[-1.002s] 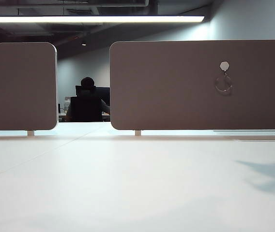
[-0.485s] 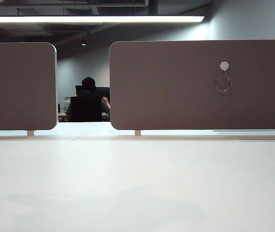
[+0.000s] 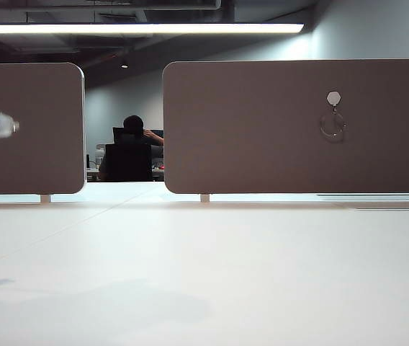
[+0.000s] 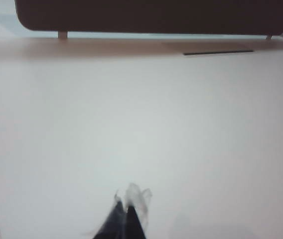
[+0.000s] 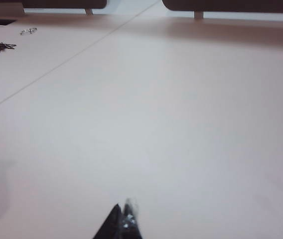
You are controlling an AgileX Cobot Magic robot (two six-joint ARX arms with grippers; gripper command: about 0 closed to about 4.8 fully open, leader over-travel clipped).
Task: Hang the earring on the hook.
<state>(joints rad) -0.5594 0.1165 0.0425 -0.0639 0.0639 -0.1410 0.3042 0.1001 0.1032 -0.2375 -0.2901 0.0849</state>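
Our left gripper [image 4: 126,211] has its jaws pressed together over the bare table [image 4: 146,124]; in the exterior view its tip pokes in at the left edge. Our right gripper [image 5: 123,219] is likewise closed on nothing (also above bare table). Well apart from both, the earring [image 3: 332,125] hangs on the hook [image 3: 333,99], fixed to the right panel [image 3: 262,130].

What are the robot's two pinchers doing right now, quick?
Left gripper: shut, holding nothing, above the bare table.
Right gripper: shut, holding nothing, also above the table.
The earring hangs on the hook.
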